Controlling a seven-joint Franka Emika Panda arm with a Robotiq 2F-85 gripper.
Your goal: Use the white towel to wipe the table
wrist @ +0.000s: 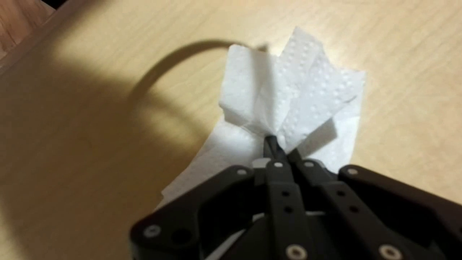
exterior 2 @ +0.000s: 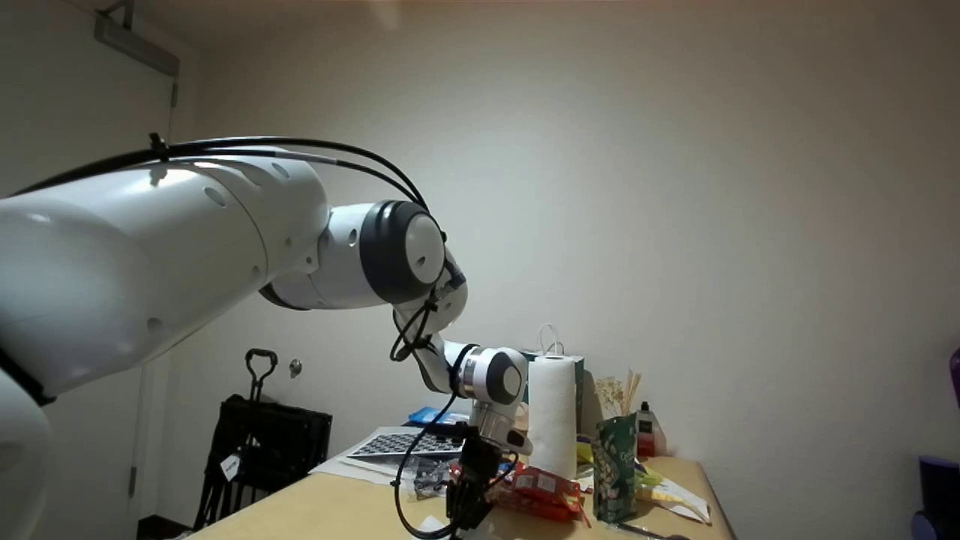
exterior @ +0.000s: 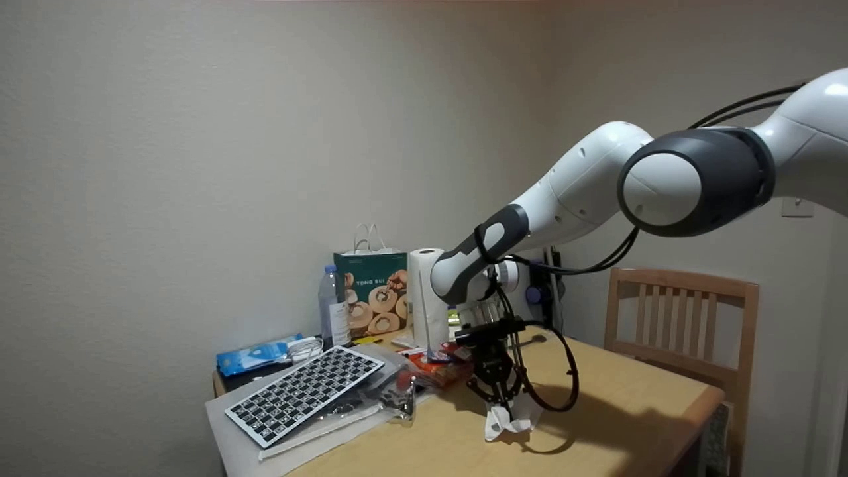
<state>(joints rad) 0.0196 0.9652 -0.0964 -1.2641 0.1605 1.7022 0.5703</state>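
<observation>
In an exterior view: arm (exterior: pixel 583 185), wht. w/ dk. grey joints, is reaching over tan desk (exterior: pixel 397 457); jaws are pointing down at white towel (exterior: pixel 498 424), which is lying on the desk. Gridded board (exterior: pixel 305 394), b&w, is resting at a tilt, apart from towel; bottle (exterior: pixel 334 308) is standing beside grn. paper bag (exterior: pixel 372 291).

In an exterior view: paper roll (exterior 2: pixel 553 416) is standing upright behind red pkg. (exterior 2: pixel 536 491); grn. pouch (exterior 2: pixel 615 469) is standing nr. both; towel is showing only partly.

Wrist view: jaws are pinching towel's crumpled mid-section; folds are fanning out past the jaws, remainder is lying on desk.
</observation>
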